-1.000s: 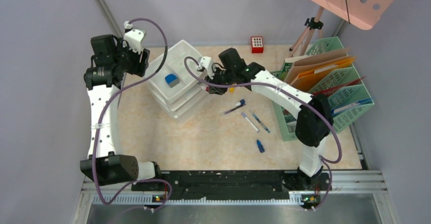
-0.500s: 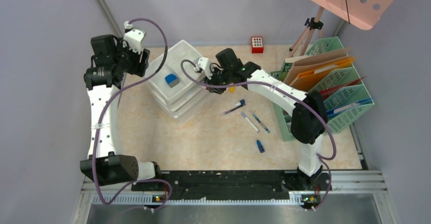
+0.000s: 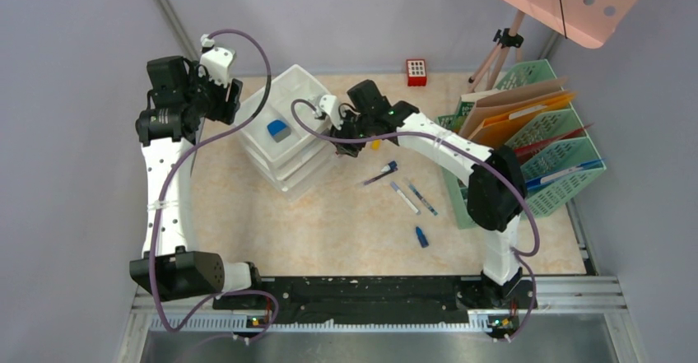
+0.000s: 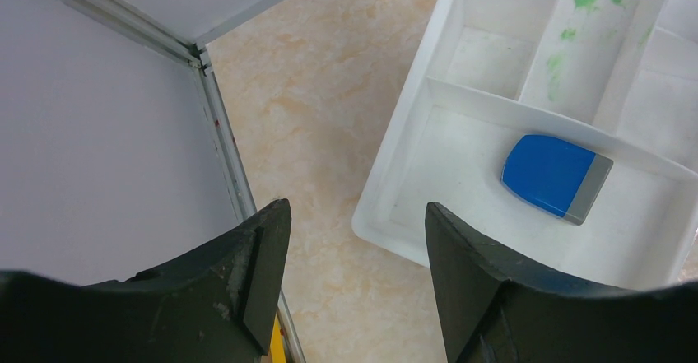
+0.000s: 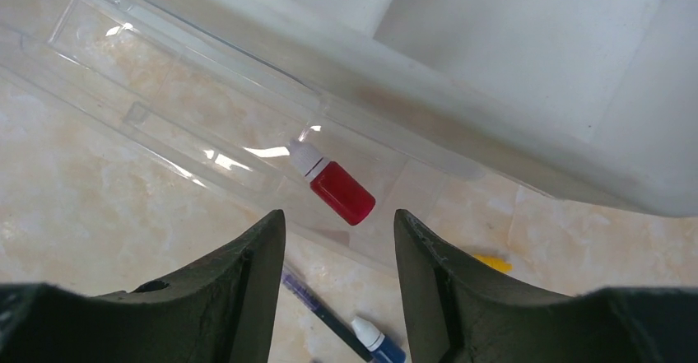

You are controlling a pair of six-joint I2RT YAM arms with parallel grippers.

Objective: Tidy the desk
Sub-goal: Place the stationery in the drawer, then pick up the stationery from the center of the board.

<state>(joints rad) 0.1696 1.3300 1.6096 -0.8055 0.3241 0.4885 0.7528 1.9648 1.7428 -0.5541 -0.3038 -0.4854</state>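
Observation:
The desk (image 3: 329,215) is a beige marbled top. My right gripper (image 3: 341,142) is open at the right side of the white drawer unit (image 3: 284,137). In the right wrist view my right gripper (image 5: 339,213) is open and empty, just short of a small red bottle with a white cap (image 5: 339,188) that lies in a clear pulled-out tray (image 5: 165,91). My left gripper (image 3: 232,100) is open and empty at the unit's far left corner; in the left wrist view it (image 4: 358,208) hovers over bare desk. A blue and grey eraser (image 4: 556,175) lies in the open top drawer.
Pens (image 3: 380,173) (image 3: 404,197) (image 3: 421,197) and small blue bottles (image 3: 421,236) lie on the desk right of the unit. A yellow bit (image 5: 492,262) lies near the tray. A green mesh file rack (image 3: 568,161) stands at the right, a red box (image 3: 416,72) and a tripod (image 3: 498,54) at the back.
My right gripper has moved a little left and down, closer to the drawer unit. The left arm has not moved.

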